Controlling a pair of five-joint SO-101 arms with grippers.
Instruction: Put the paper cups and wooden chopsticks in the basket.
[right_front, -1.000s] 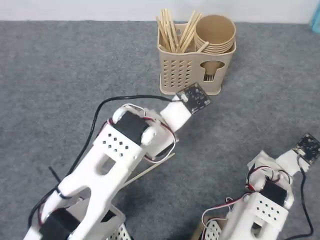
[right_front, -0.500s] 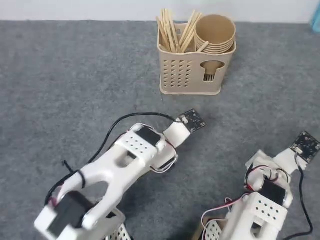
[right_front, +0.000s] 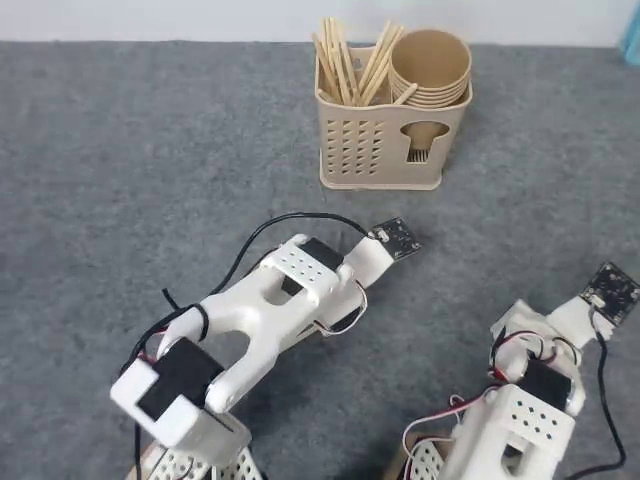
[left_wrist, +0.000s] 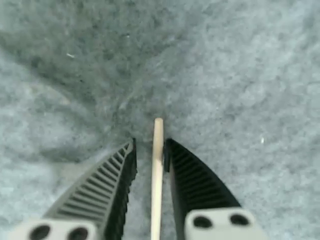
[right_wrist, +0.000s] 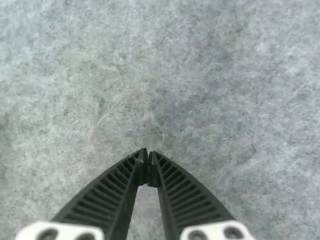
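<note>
A single wooden chopstick (left_wrist: 157, 170) lies on the grey carpet between the fingers of my left gripper (left_wrist: 150, 145). The gripper is open: one finger nearly touches the stick, the other stands a small gap away. In the high view the left arm (right_front: 300, 290) is bent low over the carpet in front of the basket (right_front: 385, 140) and covers the stick. The basket holds several wooden chopsticks (right_front: 350, 60) and a stack of paper cups (right_front: 432, 62). My right gripper (right_wrist: 148, 152) is shut on nothing, just above bare carpet.
The right arm (right_front: 540, 390) sits at the near right, well away from the basket. A black cable (right_front: 250, 250) loops along the left arm. A pale wall runs behind the basket.
The left arm has moved almost straight down to the carpet. The right arm has kept still.
</note>
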